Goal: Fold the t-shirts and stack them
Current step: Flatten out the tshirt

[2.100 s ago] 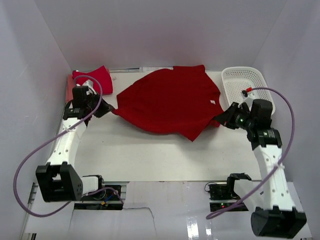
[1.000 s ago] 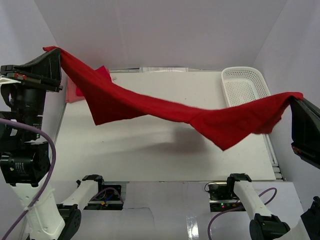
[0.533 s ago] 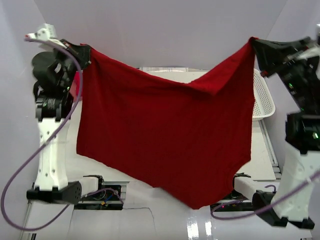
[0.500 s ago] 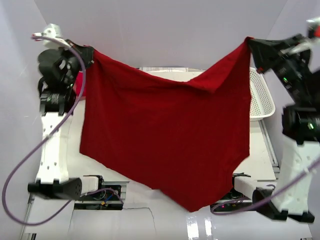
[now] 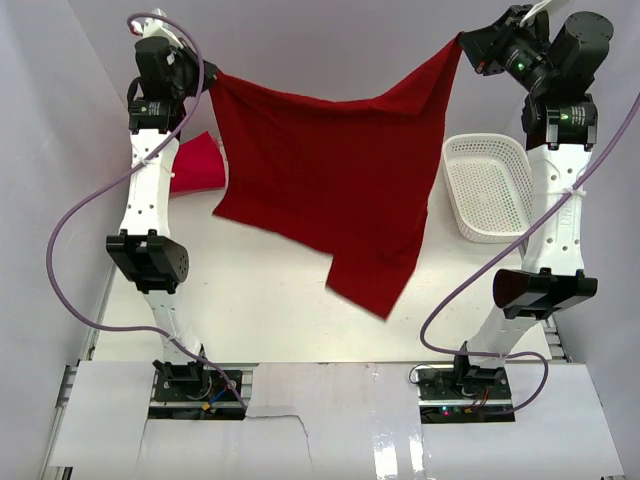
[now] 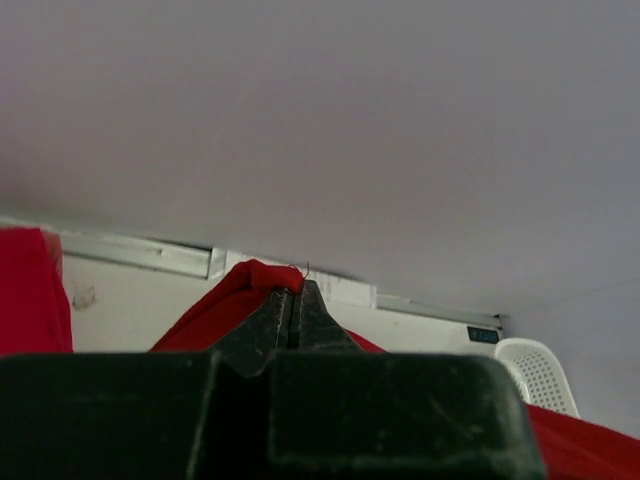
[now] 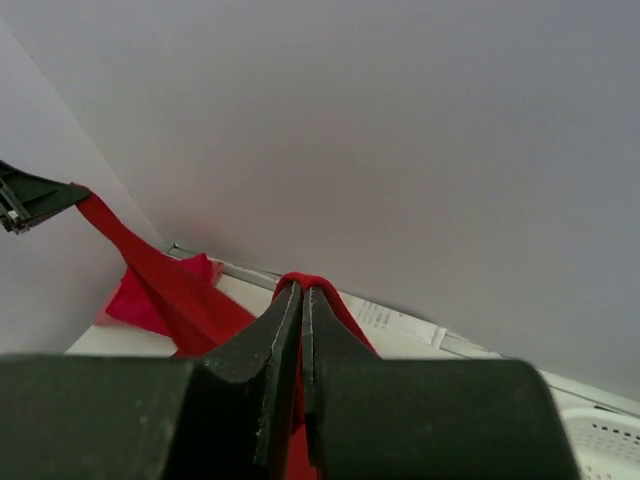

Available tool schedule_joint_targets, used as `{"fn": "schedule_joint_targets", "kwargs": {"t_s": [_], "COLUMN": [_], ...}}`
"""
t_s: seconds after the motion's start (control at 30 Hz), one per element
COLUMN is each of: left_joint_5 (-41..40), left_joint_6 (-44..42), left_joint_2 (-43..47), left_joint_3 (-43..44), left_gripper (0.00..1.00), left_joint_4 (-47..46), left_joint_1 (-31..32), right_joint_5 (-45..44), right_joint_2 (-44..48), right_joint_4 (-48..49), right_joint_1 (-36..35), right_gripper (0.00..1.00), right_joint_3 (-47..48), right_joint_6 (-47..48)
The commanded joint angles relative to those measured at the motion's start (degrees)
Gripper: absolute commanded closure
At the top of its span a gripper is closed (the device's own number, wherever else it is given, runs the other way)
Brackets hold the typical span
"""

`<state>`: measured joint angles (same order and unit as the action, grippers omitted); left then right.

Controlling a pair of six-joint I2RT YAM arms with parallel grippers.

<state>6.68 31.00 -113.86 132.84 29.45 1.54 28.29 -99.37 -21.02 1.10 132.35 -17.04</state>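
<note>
- Pale grey walls close in a white table (image 5: 250, 300) with a smooth, flat, matte top.
- My left gripper (image 5: 206, 79) is raised high over the far left corner. Its black jaws are pinched fully together on one upper corner of a deep red t-shirt (image 5: 330, 170).
- My right gripper (image 5: 463, 46) is up high on the far right side, clamped just as tight on the other upper corner of the same shirt.
- The shirt hangs in the air between them, over the far half of the table. It is thin, soft cloth; the top edge sags in a shallow curve and the bottom edge is uneven.
- One long tail drops lowest, right of centre. Its tip is blurred, and I cannot tell whether it touches the table.
- A small, soft folded pile (image 5: 195, 165) of red cloth lies in the far left corner, partly behind my left arm.
- A white plastic basket (image 5: 490, 185), rectangular with rounded corners and lattice walls, sits along the right edge.
- Only the overhead view shows the shirt's full spread.
- My left wrist view shows a bunched red nub past the closed fingertips.
- My right wrist view adds the top edge, a red strip running to the other gripper.
</note>
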Motion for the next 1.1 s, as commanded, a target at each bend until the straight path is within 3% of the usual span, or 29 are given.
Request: {"fn": "schedule_joint_targets", "kwargs": {"t_s": [0.0,0.13,0.23,0.27,0.37,0.4,0.57,0.6,0.73,0.9,1.07], "left_joint_5": [0.7,2.29,2.64,2.73,2.03,1.94,2.46,3.07,7.63,10.46,9.76], "left_joint_6": [-0.51,-0.07,0.02,0.02,1.51,1.86,1.69,1.69,1.17,0.38,-2.35], "left_joint_2": [1.89,4.43,9.08,15.19,30.21,32.45,39.15,41.42,45.91,50.22,51.72], "left_joint_3": [9.45,6.48,-3.34,-13.38,-31.88,-39.59,-54.41,-60.53,-72.85,-82.11,-83.0], "left_gripper": [1.0,1.0,1.0,1.0,1.0,1.0,1.0,1.0,1.0,1.0,1.0], "left_joint_4": [0.61,-0.1,-1.84,-6.55,-17.81,-18.11,-12.4,-12.58,-12.49,-6.63,1.73], "left_joint_1": [-0.66,-1.45,-3.39,-3.39,-3.3,-3.3,-3.21,-3.21,-3.12,-2.51,-2.51], "right_joint_5": [2.03,3.35,5.19,6.41,5.46,5.46,1.95,1.77,2.22,-2.97,-1.93], "right_joint_2": [1.02,3.21,9.86,12.68,24.09,26.14,38.1,39.16,43.89,52.42,58.14], "right_joint_4": [5.28,6.25,11.92,15.36,24.07,23.48,21.1,19.45,12.53,-0.29,-9.64], "right_joint_1": [0.65,1.88,1.88,1.88,1.88,1.88,1.18,1.09,0.05,-0.4,-0.4], "right_gripper": [0.92,0.92,0.92,0.92,0.92,0.92,0.92,0.92,0.92,0.92,0.92], "right_joint_3": [6.16,2.32,-6.37,-16.59,-35.51,-38.28,-58.32,-64.53,-75.38,-84.7,-89.2], "right_joint_6": [-2.21,-2.13,-1.68,-1.51,-1.34,-1.16,-4.66,-6.41,-8.71,-6.26,-7.04]}}
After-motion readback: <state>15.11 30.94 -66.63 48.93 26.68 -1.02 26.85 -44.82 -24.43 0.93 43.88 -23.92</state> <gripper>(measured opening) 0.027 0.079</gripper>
